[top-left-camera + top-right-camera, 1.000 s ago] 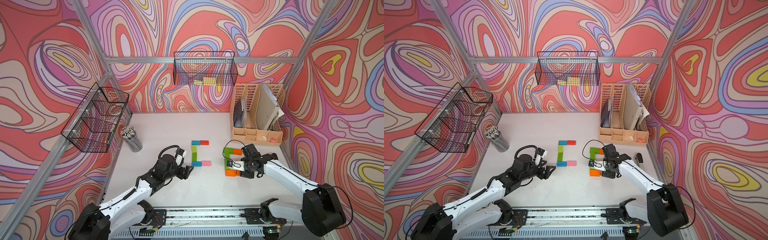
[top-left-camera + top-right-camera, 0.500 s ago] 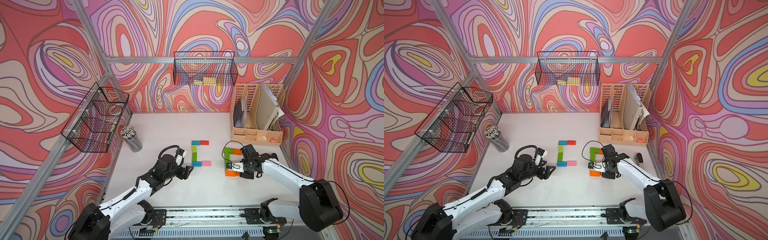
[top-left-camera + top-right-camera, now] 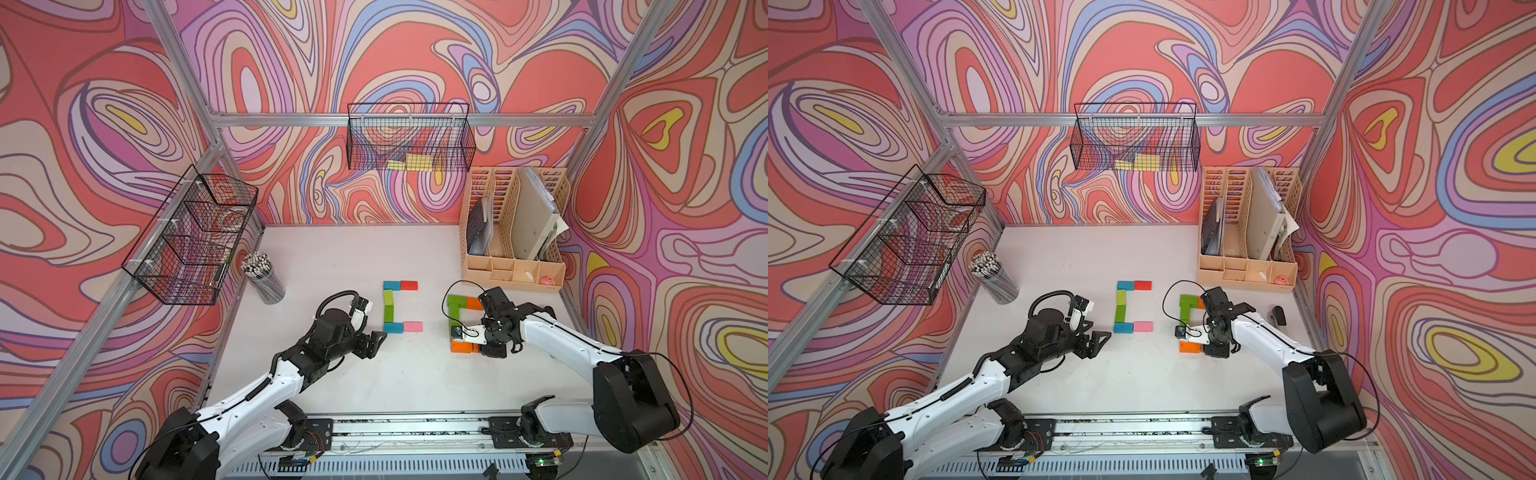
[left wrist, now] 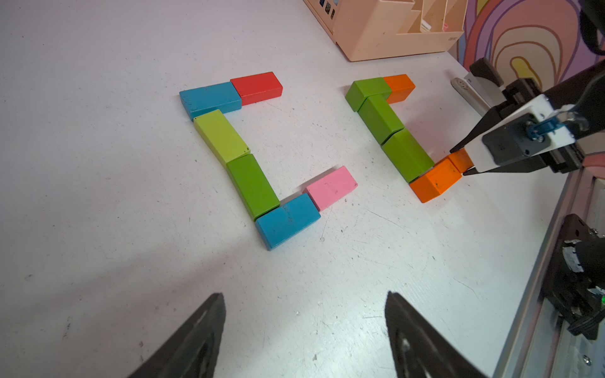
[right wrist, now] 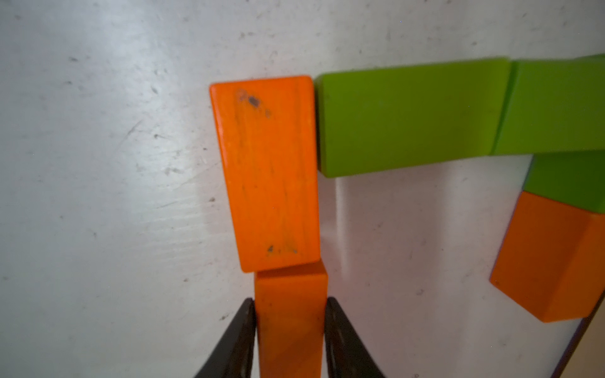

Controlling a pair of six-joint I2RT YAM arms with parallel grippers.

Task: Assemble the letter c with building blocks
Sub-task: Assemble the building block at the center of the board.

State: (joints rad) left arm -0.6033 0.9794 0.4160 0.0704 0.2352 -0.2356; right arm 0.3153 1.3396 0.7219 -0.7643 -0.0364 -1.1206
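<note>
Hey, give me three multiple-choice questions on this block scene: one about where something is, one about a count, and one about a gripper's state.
1. The pink rectangular block lies:
A) in the wire basket
B) beside a blue rectangular block, ending one arm of a C
C) in the desk organiser

2. Orange rectangular blocks in view:
A) one
B) three
C) five

3. The left gripper is:
A) open and empty
B) shut on a red block
C) shut on a pencil

Answers:
1 B, the left wrist view shows pink and blue meeting end to end.
2 B, the right wrist view shows three, one orange block clamped in the right gripper.
3 A, its jaws stand apart over the bare white table.
</note>
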